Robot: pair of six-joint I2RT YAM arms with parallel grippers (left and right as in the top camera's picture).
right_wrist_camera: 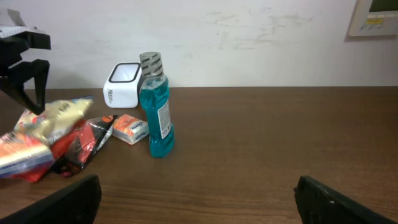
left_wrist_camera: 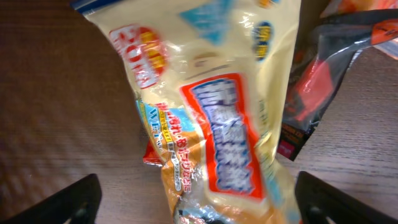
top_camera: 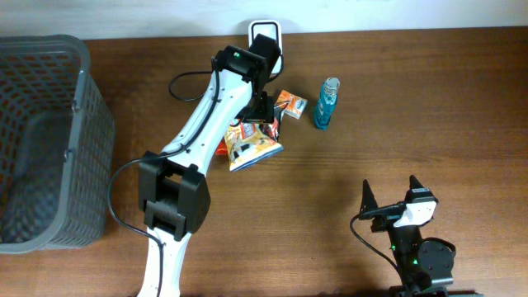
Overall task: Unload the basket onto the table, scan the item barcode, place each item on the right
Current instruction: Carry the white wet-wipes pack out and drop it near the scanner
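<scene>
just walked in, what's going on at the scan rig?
The left arm reaches over the snack pile, its left tool open over the yellow snack bag, which rests on the other packs, not gripped. The white scanner sits just behind the pile. The right tool is open and idle, clear of everything. The blue bottle stands upright nearby.

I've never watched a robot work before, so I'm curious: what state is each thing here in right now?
yellow snack bag: lying on red packets, ungripped.
left gripper: open, above the yellow snack bag.
right gripper: open, holding nothing.
blue bottle: upright, capped.
orange box: lying flat, closed.
basket: upright.
</scene>
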